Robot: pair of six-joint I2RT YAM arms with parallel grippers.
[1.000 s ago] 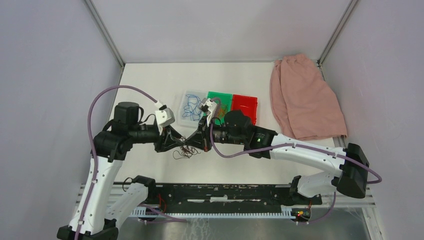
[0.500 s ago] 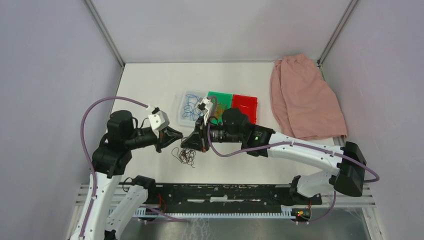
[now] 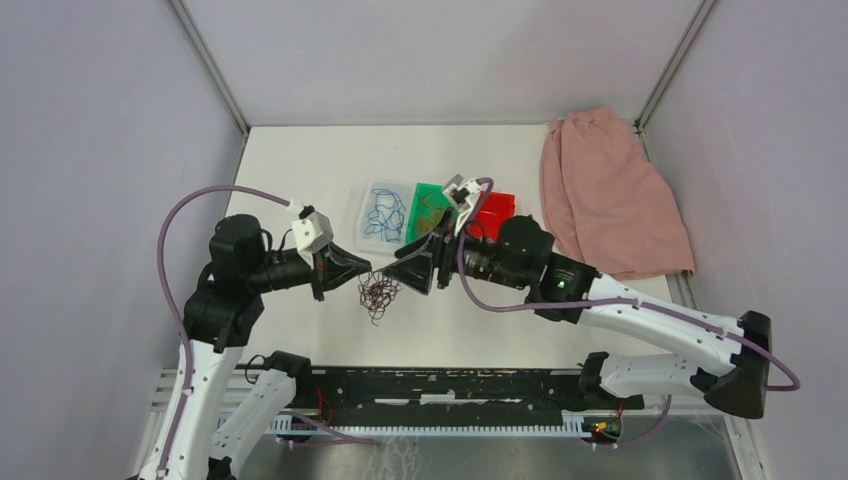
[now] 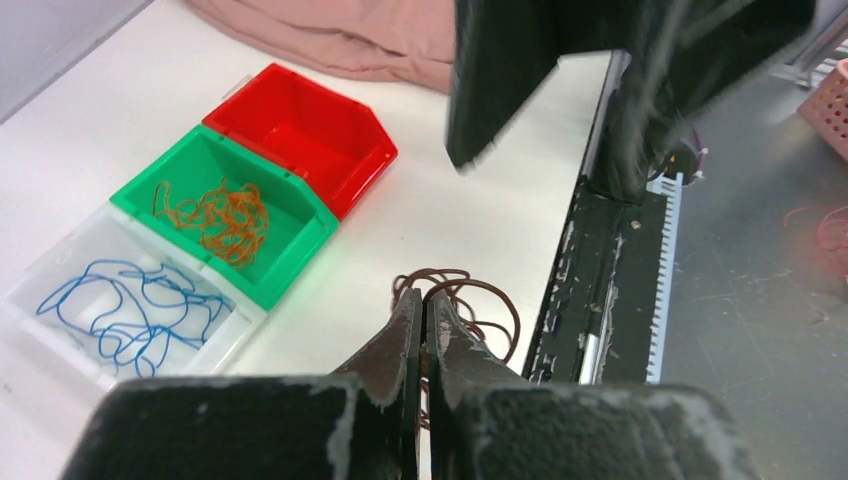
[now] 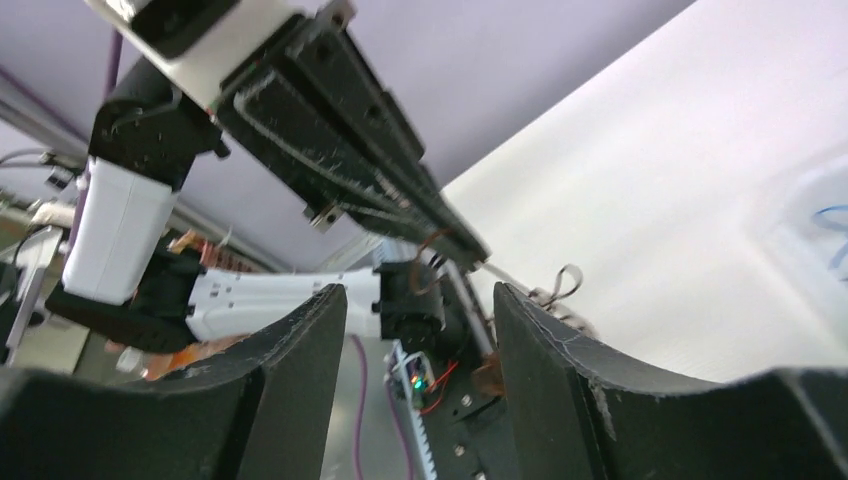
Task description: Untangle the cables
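Near the green plastic bin (image 4: 300,228), left end effector (image 4: 421,305) clamps dark brown curly wires (image 3: 378,293); right end effector (image 5: 418,300), open and empty, should tug one loop slowly.

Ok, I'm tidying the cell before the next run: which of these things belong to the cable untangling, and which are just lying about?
Job:
brown cables, pinched in the left gripper
right gripper, open beside them
blue cables in the clear bin
orange cables in the green bin
red bin, empty

Lying about:
pink cloth at the far right
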